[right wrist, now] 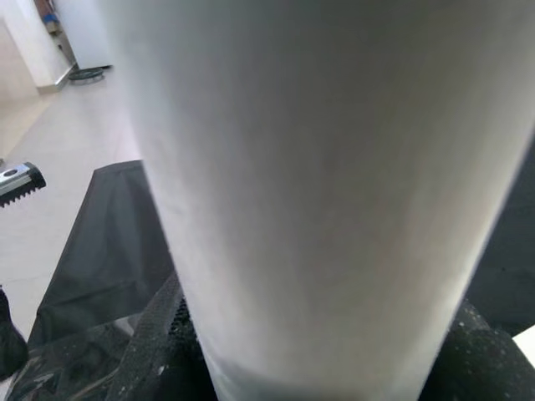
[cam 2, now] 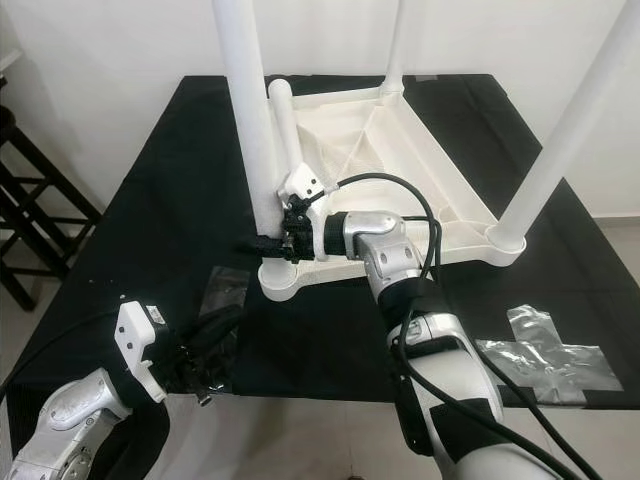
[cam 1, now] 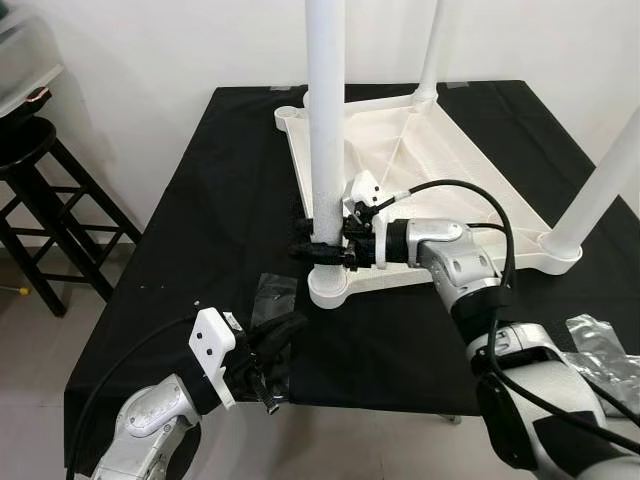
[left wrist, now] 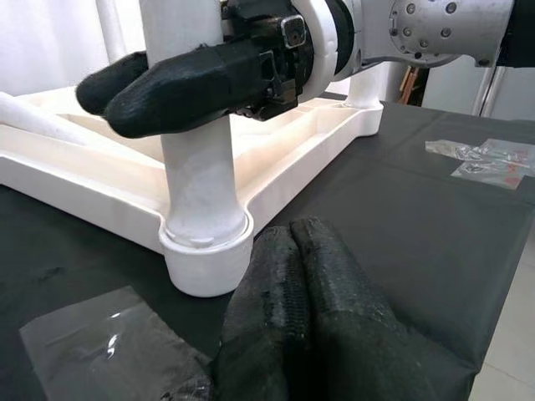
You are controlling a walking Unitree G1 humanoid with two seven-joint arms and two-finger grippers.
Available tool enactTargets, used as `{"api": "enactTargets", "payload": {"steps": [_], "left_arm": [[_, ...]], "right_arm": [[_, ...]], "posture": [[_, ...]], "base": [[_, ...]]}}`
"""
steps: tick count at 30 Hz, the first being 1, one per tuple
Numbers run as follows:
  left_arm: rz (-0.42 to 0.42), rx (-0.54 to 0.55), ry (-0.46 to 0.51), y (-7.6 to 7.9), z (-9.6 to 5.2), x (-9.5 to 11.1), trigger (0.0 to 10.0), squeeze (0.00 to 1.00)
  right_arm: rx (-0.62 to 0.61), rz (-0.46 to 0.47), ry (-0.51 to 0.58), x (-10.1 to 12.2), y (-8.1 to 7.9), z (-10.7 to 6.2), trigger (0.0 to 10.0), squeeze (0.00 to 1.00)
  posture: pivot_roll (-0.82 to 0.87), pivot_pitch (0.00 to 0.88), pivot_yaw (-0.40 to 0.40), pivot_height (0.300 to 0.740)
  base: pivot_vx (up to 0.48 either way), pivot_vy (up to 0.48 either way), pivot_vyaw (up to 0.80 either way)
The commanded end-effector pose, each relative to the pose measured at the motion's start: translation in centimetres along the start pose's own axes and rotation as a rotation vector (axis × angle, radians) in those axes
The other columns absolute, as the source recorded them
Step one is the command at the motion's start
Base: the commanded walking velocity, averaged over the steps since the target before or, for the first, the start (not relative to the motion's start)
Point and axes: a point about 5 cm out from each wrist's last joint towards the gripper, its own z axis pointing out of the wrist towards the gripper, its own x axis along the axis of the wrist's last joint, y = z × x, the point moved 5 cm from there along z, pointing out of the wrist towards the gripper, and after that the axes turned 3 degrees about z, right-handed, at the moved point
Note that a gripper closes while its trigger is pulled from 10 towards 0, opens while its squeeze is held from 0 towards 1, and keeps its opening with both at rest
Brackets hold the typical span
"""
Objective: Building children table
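Note:
A white children's table (cam 1: 440, 165) lies upside down on a black-covered table (cam 1: 200, 200). Three white legs stand up from its corners. My right gripper (cam 1: 310, 246) is shut on the near-left leg (cam 1: 326, 120), just above its corner socket (cam 1: 330, 285); that leg also shows close up in the right wrist view (right wrist: 326, 192). Another white leg (cam 2: 284, 128) lies inside the upturned top. My left gripper (cam 1: 288, 330) hovers low at the front left, fingers (left wrist: 284, 309) pressed shut with nothing between them, a short way before the socket (left wrist: 205, 251).
A clear plastic bag (cam 1: 274, 296) lies on the cloth by my left gripper. More plastic bags (cam 2: 545, 355) lie at the front right. A black stool (cam 1: 40, 190) stands left of the table. A white wall rises behind.

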Motion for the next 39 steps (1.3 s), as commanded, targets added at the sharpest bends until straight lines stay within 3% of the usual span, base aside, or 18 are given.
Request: {"api": "enactTargets", "payload": {"steps": [1, 5, 9, 11, 14, 15, 17, 18, 19, 21, 24, 28, 33, 37, 38, 39], "left_arm": [[0.003, -0.005, -0.012, 0.2, -0.2, 0.0, 0.0, 0.00], [0.003, -0.005, -0.012, 0.2, -0.2, 0.1, 0.0, 0.00], [0.005, -0.002, -0.011, 0.0, -0.2, 0.1, 0.0, 0.00], [0.007, 0.001, -0.015, -0.1, -0.4, 0.1, 0.0, 0.00], [0.007, 0.001, -0.015, -0.1, -0.4, 0.1, 0.0, 0.00], [0.008, 0.001, -0.016, -0.1, -0.4, 0.1, 0.0, 0.00], [0.008, 0.001, -0.016, -0.1, -0.4, 0.1, 0.0, 0.00], [0.008, 0.001, -0.017, -0.2, -0.5, 0.1, 0.0, 0.00], [0.008, 0.000, -0.019, -0.3, -0.4, 0.0, 0.0, 0.00], [0.008, 0.000, -0.019, -0.3, -0.4, 0.0, 0.0, 0.00], [0.006, -0.010, -0.024, -0.3, -0.3, -0.2, 0.0, 0.00], [0.006, -0.010, -0.025, -0.3, -0.3, -0.2, 0.0, 0.00], [0.006, 0.003, -0.023, -0.4, -0.3, -0.3, 0.0, 0.00], [0.004, -0.001, -0.025, -0.3, -0.3, -0.3, 0.0, 0.00], [0.003, -0.005, -0.025, -0.2, -0.3, -0.4, 0.0, 0.00], [0.001, -0.008, -0.026, -0.2, -0.3, -0.4, 0.0, 0.00]], "right_arm": [[0.026, 0.025, 0.000, -0.3, -0.2, 0.0, 0.0, 0.00], [0.032, 0.022, -0.015, -1.1, -0.3, -0.4, 0.0, 0.00], [-0.002, -0.055, -0.142, -3.8, -0.4, -1.6, 0.0, 0.00], [-0.158, -0.035, -0.260, -6.3, -1.0, -1.7, 0.0, 0.00], [-0.158, -0.035, -0.260, -6.3, -1.0, -1.7, 0.0, 0.00], [-0.245, -0.075, -0.339, -8.0, -2.8, -1.2, 0.0, 0.00], [-0.245, -0.075, -0.339, -8.0, -2.8, -1.2, 0.0, 0.00], [-0.339, -0.077, -0.344, -8.8, -4.5, -0.6, 0.0, 0.00], [-0.440, -0.059, -0.295, -8.1, -4.8, -0.2, 0.0, 0.00], [-0.440, -0.059, -0.295, -8.1, -4.8, -0.2, 0.0, 0.00], [-0.590, -0.089, -0.221, -6.1, -3.0, -0.4, 0.0, 0.00], [-0.598, -0.078, -0.204, -5.7, -2.9, -0.3, 0.0, 0.00], [-0.742, -0.013, -0.152, -4.5, -2.4, -0.7, 0.0, 0.00], [-0.761, -0.003, -0.149, -4.2, -2.5, -0.7, 0.0, 0.00], [-0.770, 0.006, -0.150, -4.1, -2.7, -0.7, 10.0, 0.00], [-0.769, 0.013, -0.143, -3.9, -2.9, -0.6, 10.0, 0.19]], "posture": [[0.04, 0.117, 0.013, 0.740], [0.04, 0.115, 0.015, 0.740], [0.03, 0.116, 0.029, 0.740], [0.03, 0.114, 0.027, 0.740], [0.03, 0.114, 0.027, 0.740], [0.03, 0.121, 0.027, 0.740], [0.03, 0.121, 0.027, 0.740], [0.02, 0.124, 0.040, 0.740], [0.00, 0.110, 0.049, 0.740], [0.00, 0.110, 0.049, 0.740], [0.01, 0.105, 0.030, 0.740], [0.01, 0.105, 0.030, 0.740], [0.01, 0.095, 0.032, 0.740], [0.01, 0.093, 0.033, 0.740], [0.01, 0.090, 0.033, 0.740], [0.01, 0.089, 0.033, 0.740]], "base": [[0.000, 0.000, 0.00], [0.000, 0.000, 0.00], [0.000, 0.000, 0.00], [0.000, 0.000, 0.00], [0.000, 0.000, 0.00], [0.000, 0.000, 0.00], [0.000, 0.000, 0.00], [0.000, 0.000, 0.00], [0.000, 0.000, 0.00], [0.000, 0.000, 0.00], [0.000, 0.000, 0.00], [0.000, 0.000, 0.00], [0.000, 0.000, 0.00], [0.000, 0.000, 0.00], [0.000, 0.000, 0.00], [0.000, 0.000, 0.00]]}}
